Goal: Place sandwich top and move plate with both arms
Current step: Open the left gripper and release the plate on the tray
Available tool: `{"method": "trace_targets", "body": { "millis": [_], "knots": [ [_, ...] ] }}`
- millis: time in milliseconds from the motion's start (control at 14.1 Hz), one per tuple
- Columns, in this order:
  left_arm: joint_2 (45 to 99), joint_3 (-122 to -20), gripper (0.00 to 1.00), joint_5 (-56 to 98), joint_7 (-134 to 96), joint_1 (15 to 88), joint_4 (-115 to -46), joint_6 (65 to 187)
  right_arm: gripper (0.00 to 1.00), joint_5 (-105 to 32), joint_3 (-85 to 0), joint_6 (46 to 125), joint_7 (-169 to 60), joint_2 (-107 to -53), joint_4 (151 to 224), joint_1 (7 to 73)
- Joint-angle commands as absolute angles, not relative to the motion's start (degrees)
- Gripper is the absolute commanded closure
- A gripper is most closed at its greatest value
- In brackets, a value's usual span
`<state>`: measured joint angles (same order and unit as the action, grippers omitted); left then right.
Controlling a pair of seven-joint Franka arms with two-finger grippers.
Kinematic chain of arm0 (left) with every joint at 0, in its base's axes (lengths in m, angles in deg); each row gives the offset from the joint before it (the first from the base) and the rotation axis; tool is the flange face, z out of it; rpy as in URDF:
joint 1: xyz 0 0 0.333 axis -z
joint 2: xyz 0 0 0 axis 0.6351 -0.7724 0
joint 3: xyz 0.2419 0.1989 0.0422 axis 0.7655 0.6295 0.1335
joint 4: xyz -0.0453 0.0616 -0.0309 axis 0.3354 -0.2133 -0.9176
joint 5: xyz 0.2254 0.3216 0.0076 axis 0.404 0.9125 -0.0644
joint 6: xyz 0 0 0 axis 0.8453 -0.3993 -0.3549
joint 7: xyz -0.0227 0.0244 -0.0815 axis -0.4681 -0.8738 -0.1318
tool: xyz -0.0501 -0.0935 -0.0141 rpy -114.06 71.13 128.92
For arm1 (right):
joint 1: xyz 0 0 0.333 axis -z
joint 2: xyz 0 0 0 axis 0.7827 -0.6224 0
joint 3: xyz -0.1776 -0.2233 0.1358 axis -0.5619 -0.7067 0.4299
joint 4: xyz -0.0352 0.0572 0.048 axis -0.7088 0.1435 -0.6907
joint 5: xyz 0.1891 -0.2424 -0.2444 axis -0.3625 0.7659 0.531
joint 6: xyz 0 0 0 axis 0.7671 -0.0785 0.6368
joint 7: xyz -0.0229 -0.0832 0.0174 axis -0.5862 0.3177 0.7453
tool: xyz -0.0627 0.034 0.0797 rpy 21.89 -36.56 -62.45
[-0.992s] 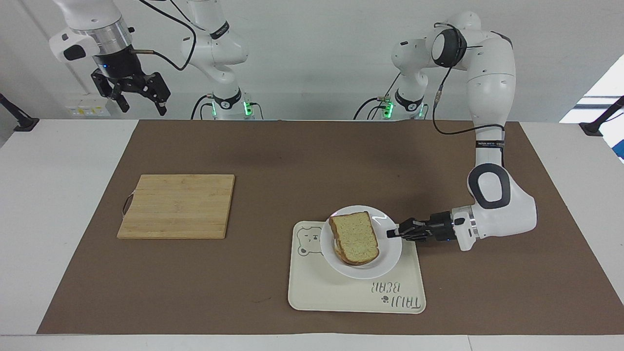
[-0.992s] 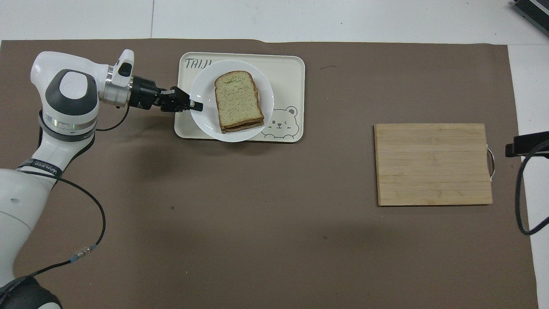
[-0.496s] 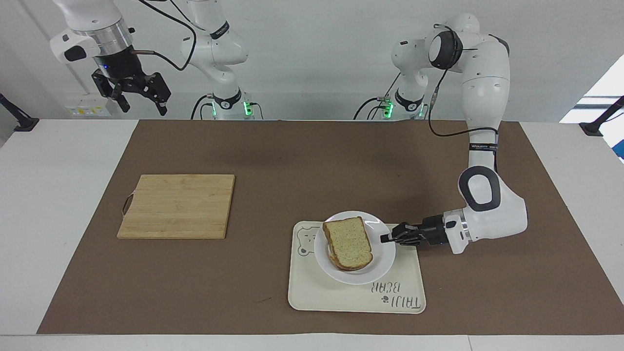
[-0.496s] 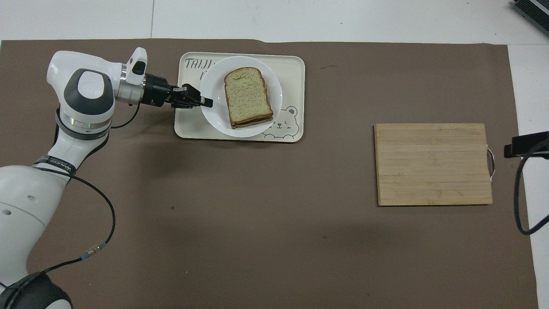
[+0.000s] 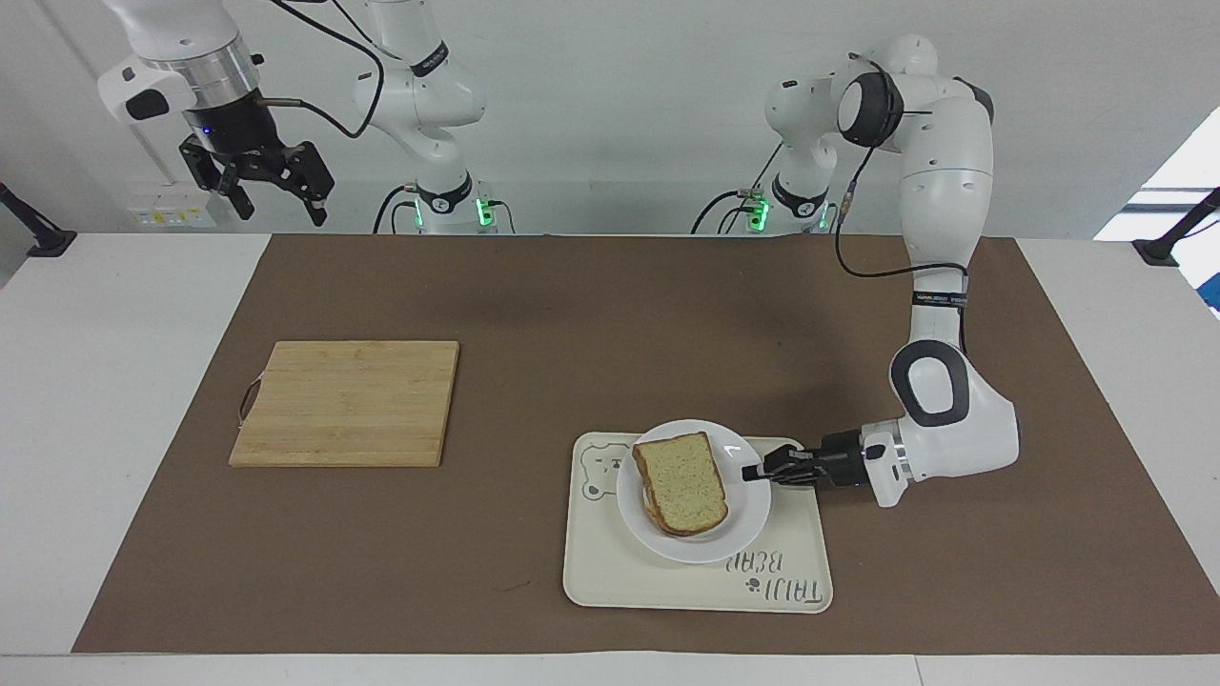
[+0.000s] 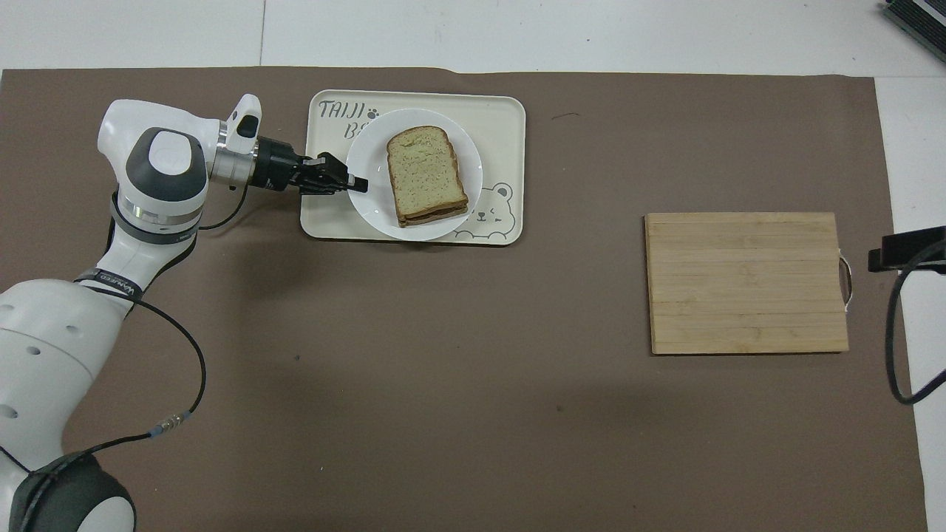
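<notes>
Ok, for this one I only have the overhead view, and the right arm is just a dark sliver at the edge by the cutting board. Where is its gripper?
Observer: The right gripper hangs high in the air at the right arm's end of the table, waiting.
Operator: Open or shut?
Observer: Open, with nothing between its fingers.
Operator: And is the left gripper really down at the plate, or just over it?
Observer: The left gripper is down at rim level, closed on the edge of the plate.
</notes>
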<state>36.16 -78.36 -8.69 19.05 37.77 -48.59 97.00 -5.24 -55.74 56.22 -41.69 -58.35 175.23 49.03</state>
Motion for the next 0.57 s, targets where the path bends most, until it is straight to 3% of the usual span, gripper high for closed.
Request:
{"method": "trace_targets", "body": {
  "millis": [0, 496],
  "knots": [
    [33.81, -78.61, 1.00, -8.82, 18.42, 37.50, -44.09, 94.64, 0.00, -5.79, -55.79, 55.66, -42.82, -57.95, 175.31, 49.31],
    [33.90, -78.44, 1.00, -8.82, 18.59, 37.41, -45.32, 94.91, 0.00, -5.71, -55.79, 55.66, -42.90, -58.04, 175.31, 49.23]
  ]
}}
